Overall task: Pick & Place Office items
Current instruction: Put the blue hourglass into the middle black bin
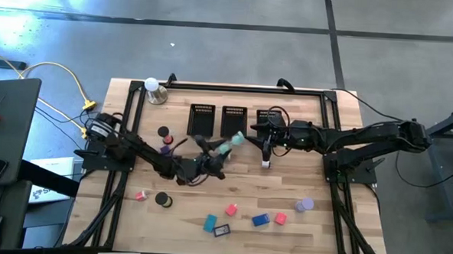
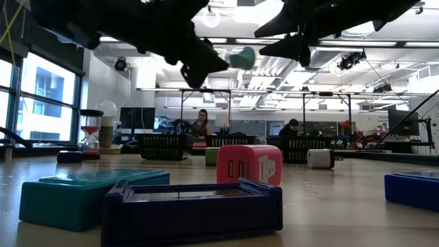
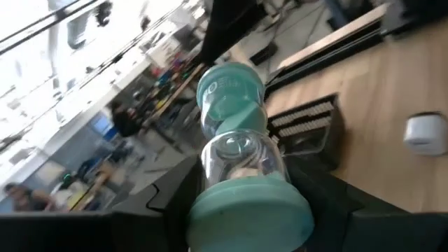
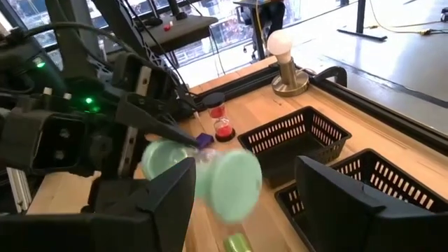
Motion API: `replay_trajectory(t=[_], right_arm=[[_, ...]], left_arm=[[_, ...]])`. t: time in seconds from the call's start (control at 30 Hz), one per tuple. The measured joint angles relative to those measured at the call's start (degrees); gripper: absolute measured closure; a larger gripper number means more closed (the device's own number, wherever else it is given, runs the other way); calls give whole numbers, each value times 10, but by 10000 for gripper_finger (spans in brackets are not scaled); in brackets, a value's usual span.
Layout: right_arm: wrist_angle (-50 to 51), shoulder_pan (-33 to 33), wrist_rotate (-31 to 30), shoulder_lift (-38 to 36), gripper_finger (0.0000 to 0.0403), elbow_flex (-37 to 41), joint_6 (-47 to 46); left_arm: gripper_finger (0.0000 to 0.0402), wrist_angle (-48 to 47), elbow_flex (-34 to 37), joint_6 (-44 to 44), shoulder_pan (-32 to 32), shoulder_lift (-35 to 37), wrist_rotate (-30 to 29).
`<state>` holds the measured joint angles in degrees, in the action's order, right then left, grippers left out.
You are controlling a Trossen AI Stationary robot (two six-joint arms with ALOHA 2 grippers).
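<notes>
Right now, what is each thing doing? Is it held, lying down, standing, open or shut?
Teal sand timer: lifted off the table, tilted, held by the left gripper.
Right gripper: open, right beside the teal timer, not gripping it.
Red sand timer: standing upright on the table.
White bulb lamp: upright near the corner.
Mesh bins: open-topped, in a row.
Pink block: resting on the table.

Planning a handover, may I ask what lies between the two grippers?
A teal timer, held in the left gripper, facing the right gripper; the high view shows it.
</notes>
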<state>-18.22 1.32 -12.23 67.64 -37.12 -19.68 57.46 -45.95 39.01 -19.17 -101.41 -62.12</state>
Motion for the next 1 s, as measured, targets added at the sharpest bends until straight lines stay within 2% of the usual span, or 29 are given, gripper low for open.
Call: replay_trajectory(t=[0.17, 0.23, 0.4, 0.53, 0.77, 1.0], right_arm=[[-3, 0, 1, 0, 169, 0, 0], [-9, 0, 1, 0, 169, 0, 0], [-9, -10, 2, 0, 169, 0, -10], [-9, -24, 2, 0, 169, 0, -10], [-22, -41, 2, 0, 169, 0, -13], [-31, -41, 2, 0, 169, 0, -13]], left_arm=[[218, 2, 0, 1, -23, 0, -102], [218, 2, 0, 27, -30, 0, -127], [218, 21, -4, 157, -68, 0, -139], [218, 52, -23, 289, -95, 1, -173], [218, 42, -45, 410, -111, 47, -121], [218, 41, -47, 544, -78, 143, -49]])
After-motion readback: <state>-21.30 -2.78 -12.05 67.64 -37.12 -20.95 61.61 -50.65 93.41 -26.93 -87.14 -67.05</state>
